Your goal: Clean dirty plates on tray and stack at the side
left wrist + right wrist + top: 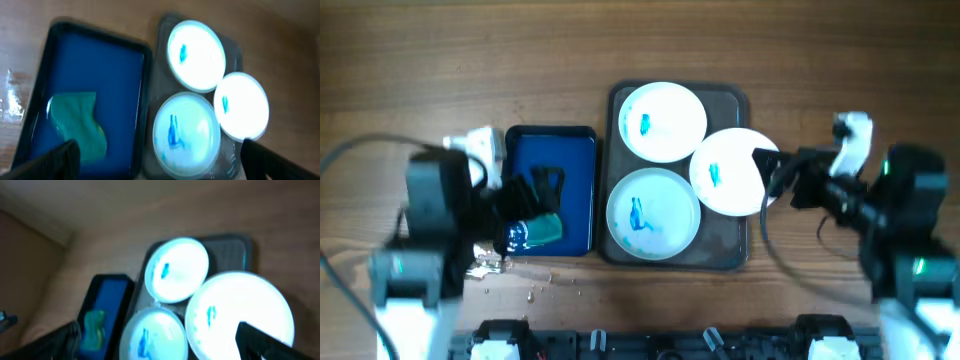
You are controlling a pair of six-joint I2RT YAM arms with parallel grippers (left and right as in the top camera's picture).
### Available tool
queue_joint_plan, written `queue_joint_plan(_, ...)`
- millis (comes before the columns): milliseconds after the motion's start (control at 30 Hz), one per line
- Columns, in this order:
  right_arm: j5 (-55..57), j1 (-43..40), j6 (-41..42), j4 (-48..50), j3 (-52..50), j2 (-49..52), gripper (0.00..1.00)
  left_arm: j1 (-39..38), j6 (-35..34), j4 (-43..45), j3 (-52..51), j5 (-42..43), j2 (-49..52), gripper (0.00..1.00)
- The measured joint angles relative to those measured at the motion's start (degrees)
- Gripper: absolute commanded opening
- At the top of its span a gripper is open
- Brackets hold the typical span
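Centrally on the desk, one dark tray is seen, with three blue-smeared plates laid on it, one overhanging its right rim. One blue tray is set just left of it, one teal cloth inside. Both are held spread: the left pincer above the blue tray, the right pincer at the overhanging plate.

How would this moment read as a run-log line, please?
plates: three smeared; right gripper: at right plate; left gripper: over blue tray

Your overhead view looks straight down on the whole counter. Your wrist views look down obliquely, closer in, from left and right; all three share the plates and blue tray.
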Motion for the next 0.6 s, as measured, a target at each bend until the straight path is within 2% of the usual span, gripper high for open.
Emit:
queue_joint_plan(100,-2.03,0.0,1.49,0.11,9.14,11.23,1.0,0.0,0.0,-1.33,8.0,0.04,8.55,1.0)
queue_joint_plan(200,-7.21,0.13,2.62,-0.59,9.99,16.37,0.91,0.0,0.0,-4.48,8.79,1.33,12.0,1.0)
queue_joint_plan(267,-7.76,2.21,0.15,-6.69,10.21,18.64,0.85,0.0,0.0,-5.77,8.79,1.57,12.52,1.0)
queue_joint_plan(400,2.58,13.73,-3.96,-17.81,9.18,19.63,0.81,0.0,0.0,-6.62,8.83,1.86,12.55,1.0)
queue_joint_plan(500,9.44,23.08,-3.61,-15.08,3.56,19.74,0.82,0.0,-0.02,-6.54,8.85,2.01,12.55,1.0)
queue_joint_plan(600,10.86,30.45,-2.12,-9.16,-4.37,21.51,0.69,0.0,-0.02,-6.43,8.85,2.01,12.55,1.0)
